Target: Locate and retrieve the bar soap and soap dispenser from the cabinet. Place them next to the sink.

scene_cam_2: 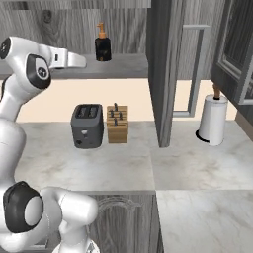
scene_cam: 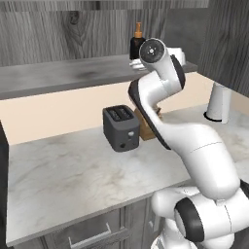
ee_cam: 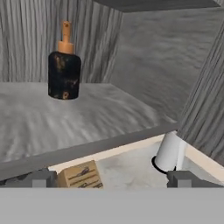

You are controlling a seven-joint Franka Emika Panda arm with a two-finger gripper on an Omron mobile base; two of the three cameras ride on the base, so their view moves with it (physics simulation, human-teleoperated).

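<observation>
One soap dispenser (ee_cam: pixel 64 63), a squat black bottle with an orange pump top, is seen upright on the grey shelf (ee_cam: pixel 87 122) of the open cabinet (scene_cam_2: pixel 163 74), set toward the back wall. In the right base view the cabinet's tall door (scene_cam_2: pixel 165 106) stands swung outward, edge-on, with its long squared silver bar handle (scene_cam_2: pixel 197 69) beside it. The gripper (ee_cam: pixel 112 178) is held in front of the shelf edge, level with it and well apart from the dispenser; its two dark finger tips (ee_cam: pixel 41 178) are observed set wide apart with nothing between them. The bar soap cannot be made out in any view.

Below the shelf, on the marbled counter (scene_cam: pixel 73 170), a dark grey toaster (scene_cam: pixel 121 127) is recorded with a wooden knife block (scene_cam_2: pixel 117 123) just beside it. A white paper-towel roll (scene_cam_2: pixel 212 120) stands upright on its holder further along the counter, near the open door. In the left base view the arm's upper joint partly hides the dispenser and the knife block. A drawer front with a silver handle (scene_cam: pixel 90 237) is noted beneath the counter edge.
</observation>
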